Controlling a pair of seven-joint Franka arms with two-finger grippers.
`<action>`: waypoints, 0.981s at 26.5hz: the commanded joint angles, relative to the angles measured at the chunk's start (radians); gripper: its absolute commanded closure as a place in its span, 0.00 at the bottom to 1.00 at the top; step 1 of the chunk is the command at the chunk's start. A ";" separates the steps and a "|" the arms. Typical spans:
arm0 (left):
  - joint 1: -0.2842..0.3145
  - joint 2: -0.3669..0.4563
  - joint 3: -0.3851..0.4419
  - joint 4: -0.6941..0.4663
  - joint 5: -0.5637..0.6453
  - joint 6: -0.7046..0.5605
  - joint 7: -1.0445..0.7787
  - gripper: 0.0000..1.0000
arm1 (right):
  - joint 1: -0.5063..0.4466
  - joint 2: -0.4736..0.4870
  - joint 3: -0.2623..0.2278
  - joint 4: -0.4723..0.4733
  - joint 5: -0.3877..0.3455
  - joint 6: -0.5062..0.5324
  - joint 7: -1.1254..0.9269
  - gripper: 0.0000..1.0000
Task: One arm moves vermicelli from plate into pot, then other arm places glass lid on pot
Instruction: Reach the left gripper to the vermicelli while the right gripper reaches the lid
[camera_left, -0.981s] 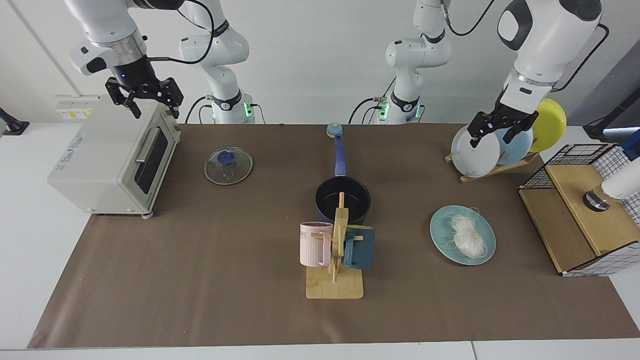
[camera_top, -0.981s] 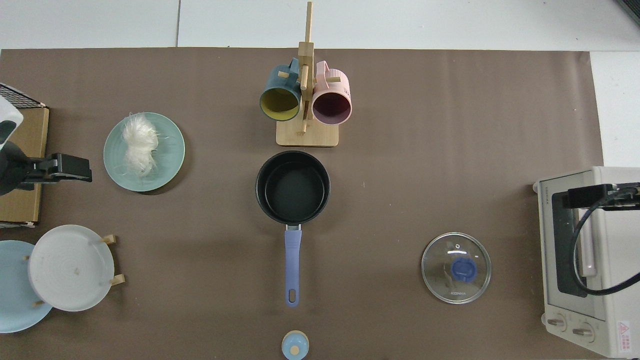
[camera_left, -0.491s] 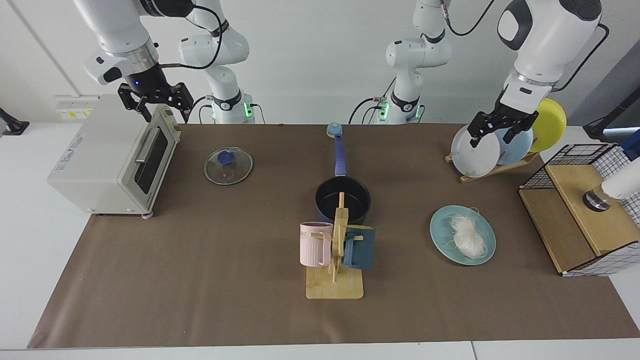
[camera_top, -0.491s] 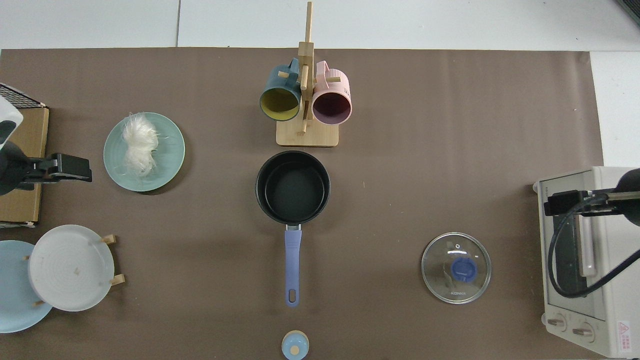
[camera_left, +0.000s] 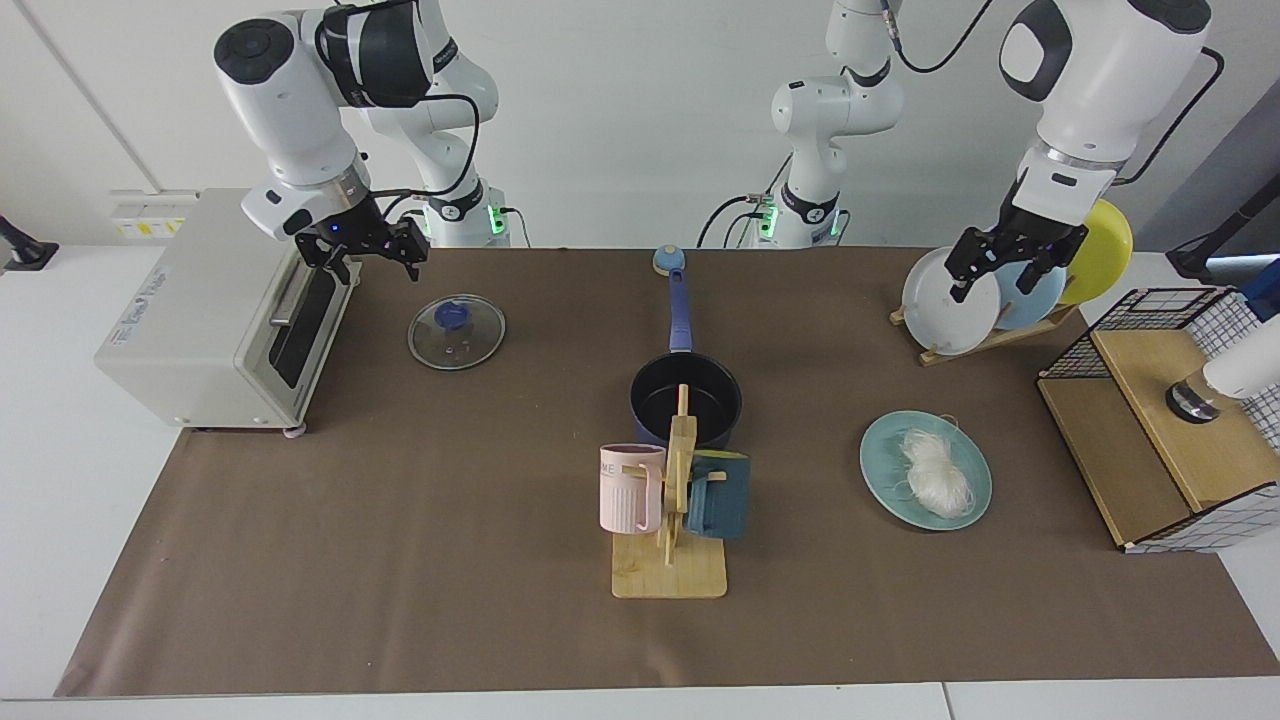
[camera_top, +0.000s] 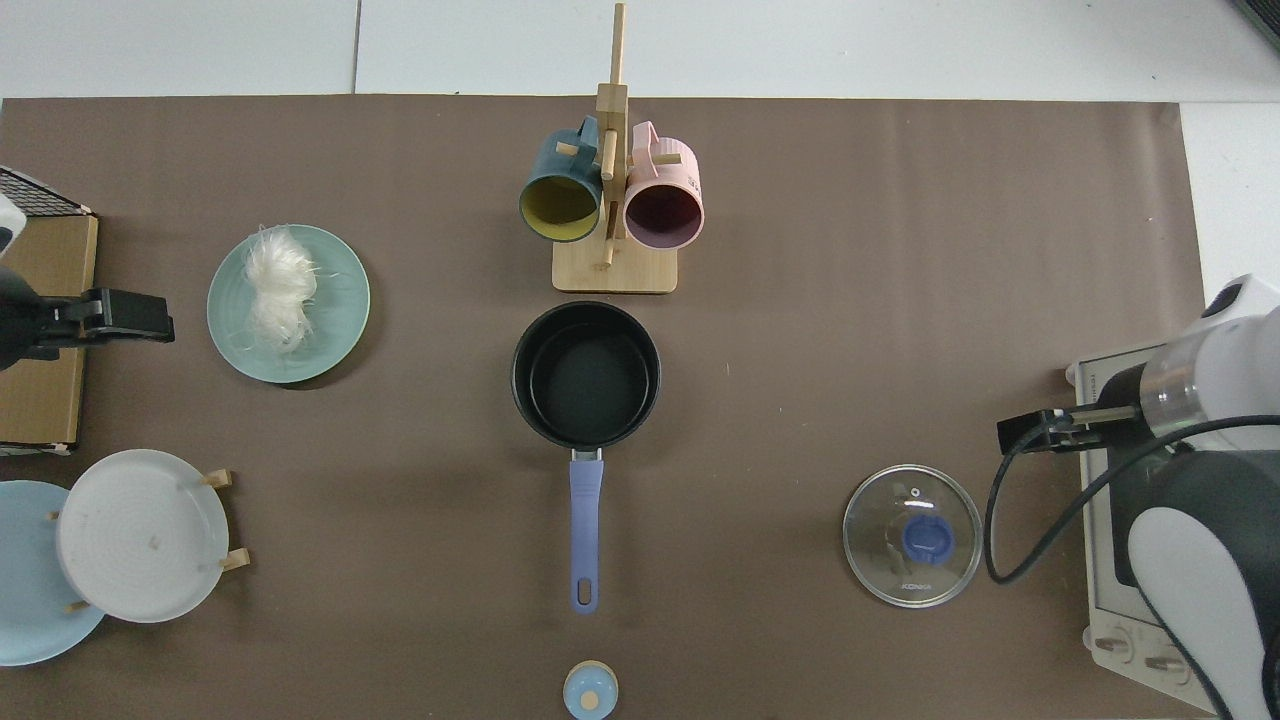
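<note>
Since the earlier frame my right end effector (camera_left: 365, 254) has come down from above the toaster oven (camera_left: 215, 310) to hover past its front edge, near the lid (camera_left: 456, 331), fingers spread and empty. My left end effector (camera_left: 1010, 262) has barely shifted; it hangs open in front of the white plate (camera_left: 945, 300) in the rack. Vermicelli (camera_left: 938, 474) lies as an elongated bundle on the teal plate (camera_left: 885, 470), its long axis running front to back across the counter (camera_left: 400, 560). The pot (camera_left: 655, 385) stands upright at centre, black inside showing, its handle (camera_left: 680, 310) pointing straight back toward the arm bases. The lid lies flat, knob up, well apart from the pot. From the facing view the mug rack (camera_left: 672, 520) hides the pot's near rim; in the top view my left end effector (camera_top: 118, 317) is cut off at the edge.
</note>
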 joint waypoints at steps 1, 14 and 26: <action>0.024 0.073 0.004 0.001 -0.026 0.149 -0.005 0.00 | 0.003 -0.039 -0.002 -0.129 0.012 0.098 -0.022 0.00; 0.033 0.400 -0.010 0.206 -0.012 0.252 -0.051 0.00 | 0.018 -0.045 -0.002 -0.327 0.009 0.296 -0.019 0.00; 0.027 0.553 -0.049 0.228 0.014 0.312 -0.088 0.00 | 0.044 -0.030 -0.002 -0.474 0.007 0.480 -0.003 0.00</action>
